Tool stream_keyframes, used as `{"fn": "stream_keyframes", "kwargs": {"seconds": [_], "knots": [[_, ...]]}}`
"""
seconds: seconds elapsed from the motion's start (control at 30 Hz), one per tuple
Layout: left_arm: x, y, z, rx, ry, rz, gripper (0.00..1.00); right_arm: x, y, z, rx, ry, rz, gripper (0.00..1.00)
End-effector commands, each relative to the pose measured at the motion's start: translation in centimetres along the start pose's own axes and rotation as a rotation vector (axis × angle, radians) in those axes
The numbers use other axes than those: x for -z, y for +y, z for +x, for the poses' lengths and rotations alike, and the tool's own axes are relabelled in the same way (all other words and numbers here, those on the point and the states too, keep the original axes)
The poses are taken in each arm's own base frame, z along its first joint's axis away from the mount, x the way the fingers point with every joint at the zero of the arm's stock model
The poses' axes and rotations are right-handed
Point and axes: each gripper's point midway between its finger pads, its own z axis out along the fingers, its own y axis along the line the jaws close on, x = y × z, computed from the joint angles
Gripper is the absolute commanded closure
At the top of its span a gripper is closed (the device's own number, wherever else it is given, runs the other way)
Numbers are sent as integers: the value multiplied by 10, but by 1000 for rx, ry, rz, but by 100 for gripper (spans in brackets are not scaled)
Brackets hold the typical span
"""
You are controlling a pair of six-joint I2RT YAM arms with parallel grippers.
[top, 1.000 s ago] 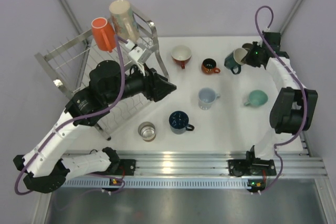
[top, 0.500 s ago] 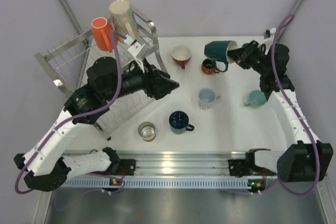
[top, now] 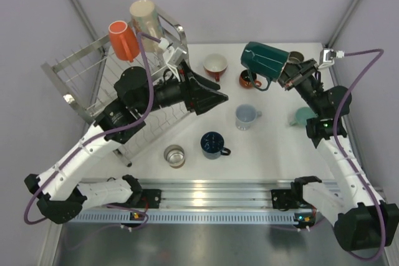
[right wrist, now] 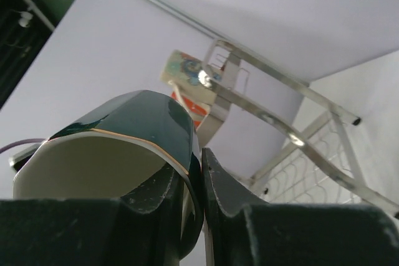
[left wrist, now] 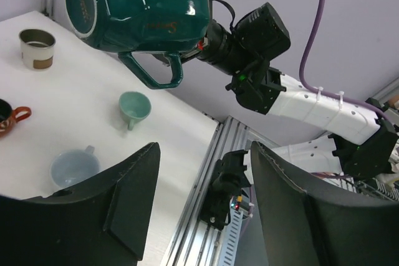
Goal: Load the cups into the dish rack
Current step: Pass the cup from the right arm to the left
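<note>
Right gripper (top: 288, 74) is clamped on the rim of the dark teal mug (top: 264, 60), held sideways in the air over the table's (top: 274, 154) far side. Left gripper (top: 215, 99) has its jaws apart and empty, beside the dish rack (top: 75, 70) at the far-left corner. Orange cup (top: 121, 40) and beige cup (top: 146, 20) sit on the rack's top.

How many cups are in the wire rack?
2: an orange mug and a tall beige cup, side by side at the steel wire dish rack's far top edge. The left arm covers part of it, so another may be hidden.
</note>
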Motion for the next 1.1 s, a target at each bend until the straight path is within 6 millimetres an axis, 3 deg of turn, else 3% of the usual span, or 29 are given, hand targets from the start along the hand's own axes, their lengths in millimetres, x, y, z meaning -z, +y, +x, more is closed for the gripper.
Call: {"fn": "stream_keyframes", "kwargs": {"seconds": [0.0, 0.37, 1.07], "knots": [[-11, -23, -24, 3, -113, 139, 34, 17, 98, -11, -14, -78, -327, 100], [-41, -30, -19, 53, -106, 280, 32, 26, 130, 5, -75, -76, -431, 100], [-75, -34, -3, 131, -130, 363, 35, 22, 125, 28, -102, -44, -461, 100]]}}
